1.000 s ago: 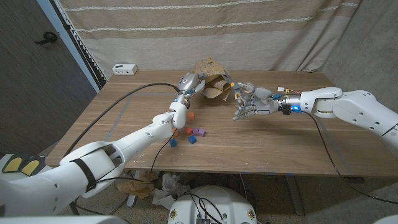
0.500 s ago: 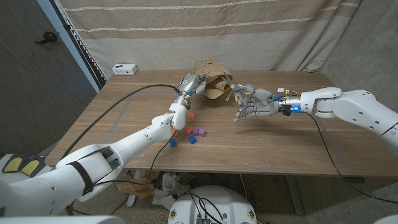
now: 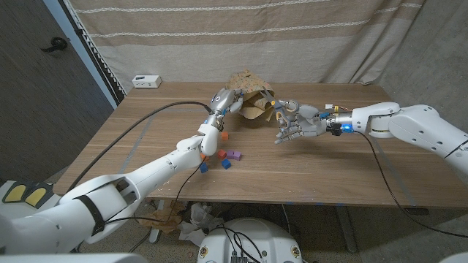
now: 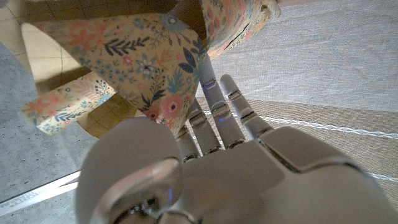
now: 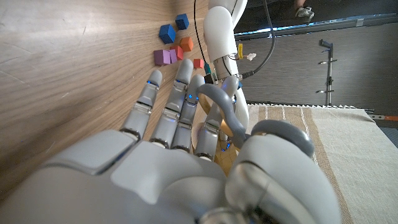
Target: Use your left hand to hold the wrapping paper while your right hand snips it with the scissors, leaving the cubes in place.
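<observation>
Wrapping paper (image 3: 248, 91) lifted slightly by left hand (image 3: 221, 98) fingers; right hand (image 3: 296, 122) fingers grip scissors (image 3: 276, 109).

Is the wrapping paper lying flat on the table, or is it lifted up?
Lifted and crumpled: the left hand holds the wrapping paper up above the table.

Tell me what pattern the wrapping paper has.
Floral print on the crumpled wrapping paper, clearest in the left wrist view.

text: none you can read | wrapping paper (image 4: 143, 56) above your left hand (image 4: 236, 174): floral print only | white box (image 3: 146, 80): markings too small
</observation>
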Robot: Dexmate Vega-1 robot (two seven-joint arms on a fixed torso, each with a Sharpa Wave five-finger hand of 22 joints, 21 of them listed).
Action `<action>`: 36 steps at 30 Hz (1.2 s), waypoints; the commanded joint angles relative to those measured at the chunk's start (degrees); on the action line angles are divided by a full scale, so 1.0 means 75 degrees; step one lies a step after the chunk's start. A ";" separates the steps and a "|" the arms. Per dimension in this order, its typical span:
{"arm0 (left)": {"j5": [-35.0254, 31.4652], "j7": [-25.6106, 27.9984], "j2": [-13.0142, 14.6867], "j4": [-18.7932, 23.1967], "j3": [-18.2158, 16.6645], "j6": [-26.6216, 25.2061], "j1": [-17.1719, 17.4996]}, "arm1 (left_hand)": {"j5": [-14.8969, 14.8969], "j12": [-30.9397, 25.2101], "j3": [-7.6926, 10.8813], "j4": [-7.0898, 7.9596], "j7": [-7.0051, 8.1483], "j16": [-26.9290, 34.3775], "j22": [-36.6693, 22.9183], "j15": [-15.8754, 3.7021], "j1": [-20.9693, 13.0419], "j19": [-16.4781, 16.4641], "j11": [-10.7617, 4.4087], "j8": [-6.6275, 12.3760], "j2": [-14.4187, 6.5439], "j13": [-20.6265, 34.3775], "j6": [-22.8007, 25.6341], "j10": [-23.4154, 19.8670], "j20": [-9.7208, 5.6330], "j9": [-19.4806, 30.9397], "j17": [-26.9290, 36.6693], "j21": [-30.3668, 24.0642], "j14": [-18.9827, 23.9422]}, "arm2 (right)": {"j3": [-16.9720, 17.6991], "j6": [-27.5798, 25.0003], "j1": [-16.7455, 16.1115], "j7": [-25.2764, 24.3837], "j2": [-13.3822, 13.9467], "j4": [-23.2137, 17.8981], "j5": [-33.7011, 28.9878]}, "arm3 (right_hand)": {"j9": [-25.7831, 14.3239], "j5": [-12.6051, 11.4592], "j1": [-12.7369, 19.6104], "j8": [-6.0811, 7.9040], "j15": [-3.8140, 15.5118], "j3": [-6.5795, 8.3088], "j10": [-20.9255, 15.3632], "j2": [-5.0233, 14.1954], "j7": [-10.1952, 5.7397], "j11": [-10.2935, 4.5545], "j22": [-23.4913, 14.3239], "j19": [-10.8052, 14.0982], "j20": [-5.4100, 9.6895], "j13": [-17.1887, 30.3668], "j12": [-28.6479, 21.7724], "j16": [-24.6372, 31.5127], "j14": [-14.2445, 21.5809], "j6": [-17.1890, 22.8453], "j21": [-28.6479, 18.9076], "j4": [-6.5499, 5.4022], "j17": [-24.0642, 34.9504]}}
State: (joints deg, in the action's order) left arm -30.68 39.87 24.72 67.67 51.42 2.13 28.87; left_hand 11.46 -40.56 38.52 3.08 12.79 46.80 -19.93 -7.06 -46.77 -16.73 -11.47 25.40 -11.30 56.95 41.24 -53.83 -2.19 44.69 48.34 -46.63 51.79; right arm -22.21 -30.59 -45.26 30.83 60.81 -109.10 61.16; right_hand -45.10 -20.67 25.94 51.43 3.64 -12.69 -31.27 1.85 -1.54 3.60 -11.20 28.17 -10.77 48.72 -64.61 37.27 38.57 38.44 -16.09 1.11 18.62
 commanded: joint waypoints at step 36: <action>-0.0441 0.0056 0.0077 0.0124 0.0060 0.0122 0.0170 | 0.0030 0.0139 -0.0028 -0.0007 -0.0024 -0.0027 0.0141 -0.0788 -0.0036 0.0154 -0.0111 -0.0085 0.0002 0.0120 0.0127 -0.0224 -0.0207 0.0048 0.0040 -0.0250 -0.0067 | -0.0337 -0.0440 0.0541 0.0169 -0.0183 0.0392 -0.0291 | 0.0025 0.0057 -0.0047 -0.0172 0.0376 -0.0051 0.0084 0.0087 0.1384 0.0052 -0.0001 0.0129 -0.0014 -0.0093 -0.0275 -0.0087 -0.0022 -0.1286 0.0104 0.0063 -0.0002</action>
State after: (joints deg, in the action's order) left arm -33.20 39.92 25.15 68.49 51.49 3.10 29.80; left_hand 11.46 -39.79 38.53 3.08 12.48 46.58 -18.87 -6.84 -46.48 -15.73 -11.78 24.96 -11.00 57.71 41.54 -54.71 -2.37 44.83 48.43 -47.93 51.39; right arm -24.39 -33.01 -42.19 32.06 59.50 -106.73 59.40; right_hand -44.84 -20.34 25.65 50.48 3.53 -12.93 -30.87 2.15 -1.41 3.99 -11.20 28.78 -10.75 47.84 -65.26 36.68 38.48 38.57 -15.45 1.36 18.62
